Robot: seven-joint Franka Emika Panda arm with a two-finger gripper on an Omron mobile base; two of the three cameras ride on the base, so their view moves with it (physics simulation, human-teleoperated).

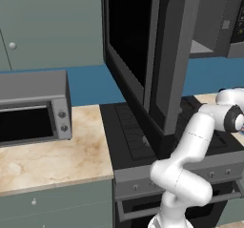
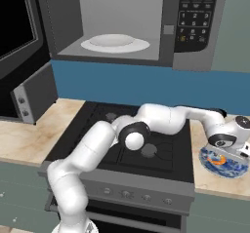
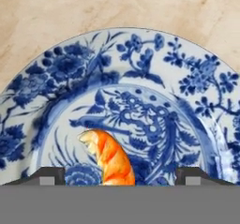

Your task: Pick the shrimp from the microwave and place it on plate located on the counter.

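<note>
Over the plate (image 3: 140,78), which sits on the counter (image 2: 222,188) just to the right of the black stovetop (image 2: 146,149), the gripper (image 3: 119,174) hangs low, looking straight down at the blue-and-white pattern. The two finger tips (image 3: 47,176) stand wide apart at either side, so the claw is open. The shrimp (image 3: 108,157) shows between them, over the plate's inner well and nearer its centre than its rim; neither tip touches it. Whether it already lies on the plate or is just above it cannot be told from the hand view, though from the right base view it appears as an orange patch on the plate (image 2: 222,161) under the hand.

By its looks the shrimp is small and light, a curved orange body with paler stripes, probably somewhat soft and smooth, so it could slip or roll if pinched near the thin tail end. The thick middle of the curve seems the best place to hold it, with the fingers closing across its width. The plate looks hard, glossy and breakable, and a light push could slide it on the counter.

The microwave (image 2: 195,22) is above and to the left of the plate, with its door (image 1: 167,55) swung open. A pale dish (image 2: 114,43) rests inside it.
</note>
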